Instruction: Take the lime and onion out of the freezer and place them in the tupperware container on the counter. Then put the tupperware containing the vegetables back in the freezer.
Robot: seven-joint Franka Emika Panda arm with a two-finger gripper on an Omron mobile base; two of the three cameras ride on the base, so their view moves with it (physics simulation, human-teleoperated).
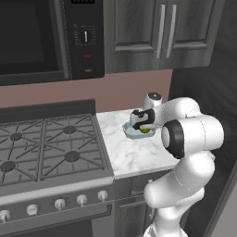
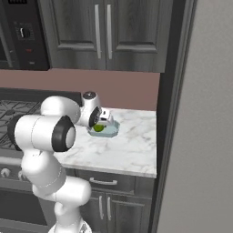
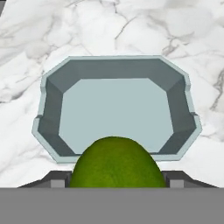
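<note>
Hand view shows us the lime (image 3: pixel 117 162) grasped between our fingers (image 3: pixel 57 179), hanging directly over the near rim of the tupperware container (image 3: pixel 114 68), which sits near the counter's (image 1: pixel 134 159) back edge; its bare floor lies just ahead.

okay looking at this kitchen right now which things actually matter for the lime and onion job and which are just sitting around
Part of the job:
- lime, between the jaws of the gripper, above the container
- tupperware container, no food lying in it
- counter, under the container

Just there:
- gas stove
- microwave
- upper cabinets
</note>
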